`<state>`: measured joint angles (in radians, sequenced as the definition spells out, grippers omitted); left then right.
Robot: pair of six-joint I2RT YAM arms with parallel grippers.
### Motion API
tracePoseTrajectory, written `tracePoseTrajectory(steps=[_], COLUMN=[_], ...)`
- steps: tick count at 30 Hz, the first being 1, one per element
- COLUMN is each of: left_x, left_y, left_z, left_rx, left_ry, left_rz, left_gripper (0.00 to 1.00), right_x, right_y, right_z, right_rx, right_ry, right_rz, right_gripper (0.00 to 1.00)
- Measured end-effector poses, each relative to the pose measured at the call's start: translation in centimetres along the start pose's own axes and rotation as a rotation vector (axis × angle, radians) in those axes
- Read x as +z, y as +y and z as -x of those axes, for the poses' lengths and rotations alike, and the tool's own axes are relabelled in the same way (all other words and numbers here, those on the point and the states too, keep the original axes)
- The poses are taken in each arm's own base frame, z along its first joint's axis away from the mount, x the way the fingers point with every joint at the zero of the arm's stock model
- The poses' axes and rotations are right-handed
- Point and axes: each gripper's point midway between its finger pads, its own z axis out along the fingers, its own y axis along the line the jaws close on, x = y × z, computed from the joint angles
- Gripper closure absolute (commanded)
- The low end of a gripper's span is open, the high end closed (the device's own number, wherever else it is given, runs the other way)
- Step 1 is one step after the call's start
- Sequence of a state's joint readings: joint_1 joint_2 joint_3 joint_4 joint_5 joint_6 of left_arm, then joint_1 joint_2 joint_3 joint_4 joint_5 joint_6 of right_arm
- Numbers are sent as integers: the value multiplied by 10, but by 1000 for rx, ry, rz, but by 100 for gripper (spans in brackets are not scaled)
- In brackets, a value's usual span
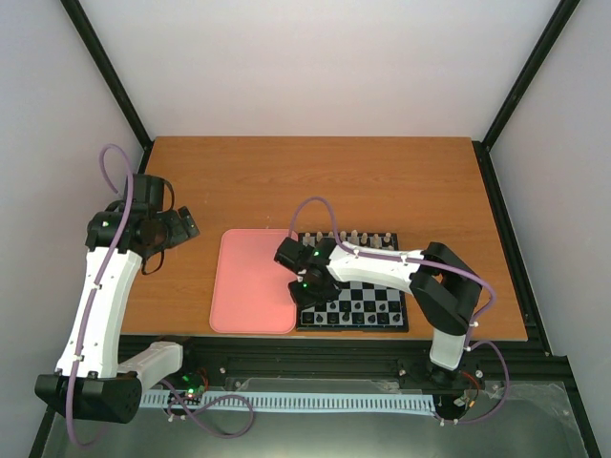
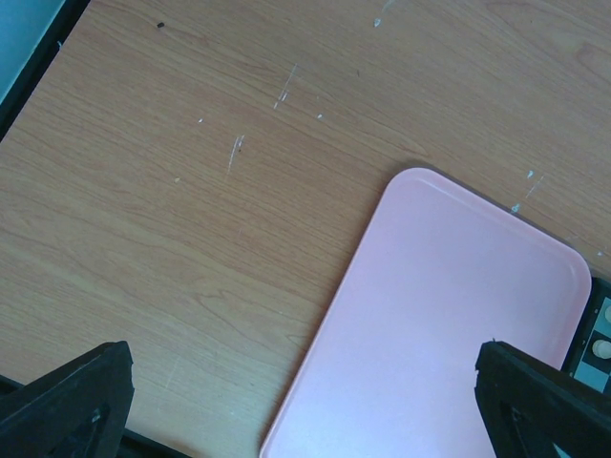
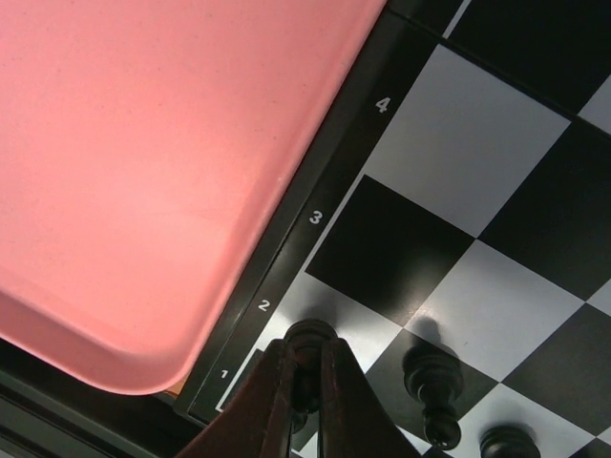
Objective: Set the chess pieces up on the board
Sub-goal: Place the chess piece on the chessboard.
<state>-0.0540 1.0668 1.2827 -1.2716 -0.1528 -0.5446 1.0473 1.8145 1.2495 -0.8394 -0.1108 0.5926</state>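
**Wooden bench, two things on it**

I saw a brown wood-grain bench (image 1: 382,181), scuffed with small pale marks. A pink tray (image 1: 250,286) lay flat near its front edge. The board (image 1: 377,303) sat close against the tray's right side.

The wood-grain table (image 2: 191,239) looks scuffed, the pink tray (image 2: 449,315) matt, the board (image 3: 458,143) smooth.

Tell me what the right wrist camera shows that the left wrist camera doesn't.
Only the right wrist view: the right tool closed on a black chess piece, another piece beside it, and numbers on the board. Only the left wrist view: the left tool, open over the wooden table, and a cream piece. Both: the pink tray and the board's edge.
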Motion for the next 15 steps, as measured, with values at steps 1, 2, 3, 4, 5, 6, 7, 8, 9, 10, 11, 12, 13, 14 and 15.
tracePoseTrajectory(steps=[1, 2, 3, 4, 5, 6, 7, 8, 9, 10, 11, 12, 13, 14, 15], left_x=[0, 1, 1, 2, 2, 3, 3, 3, 3, 3, 3, 3, 3, 3, 4], left_y=[0, 0, 0, 1, 1, 1, 1, 1, 1, 1, 1, 1, 1, 1, 1], left_z=[0, 0, -1, -1, -2, -2, -3, -3, -3, -3, -3, -3, -3, -3, -3], left_rx=[0, 0, 1, 1, 1, 1, 2, 2, 2, 2, 2, 2, 2, 2, 2], left_ry=[1, 2, 3, 5, 6, 8, 9, 9, 10, 10, 10, 10, 11, 11, 12], left_rz=[0, 1, 2, 3, 4, 5, 6, 6, 6, 6, 6, 6, 6, 7, 8], left_gripper=[0, 0, 0, 0, 0, 0, 0, 0, 0, 0, 0, 0, 0, 0, 0], right_x=[0, 1, 1, 2, 2, 2, 2, 2, 2, 2, 2, 2, 2, 2, 2], right_y=[-1, -2, -3, -4, -5, -5, -5, -5, -5, -5, -5, -5, -5, -5, -5], right_z=[0, -1, -1, -1, -1, -1, 0, -1, -1, 0, 0, 0, 0, 0, 0], right_rx=[1, 2, 4, 5, 7, 8, 9, 9, 11, 10, 10, 13, 15, 13, 14], right_ry=[1, 2, 3, 4, 5, 4, 3, 4, 4, 4, 4, 4, 4, 4, 4], right_rz=[-3, -5, -7, -9, -10, -11, -11, -11, -10, -10, -9, -9, -9, -8, -8], right_gripper=[97, 97, 97, 96, 96, 95, 92, 90, 88, 86, 84, 83, 83, 82, 81])
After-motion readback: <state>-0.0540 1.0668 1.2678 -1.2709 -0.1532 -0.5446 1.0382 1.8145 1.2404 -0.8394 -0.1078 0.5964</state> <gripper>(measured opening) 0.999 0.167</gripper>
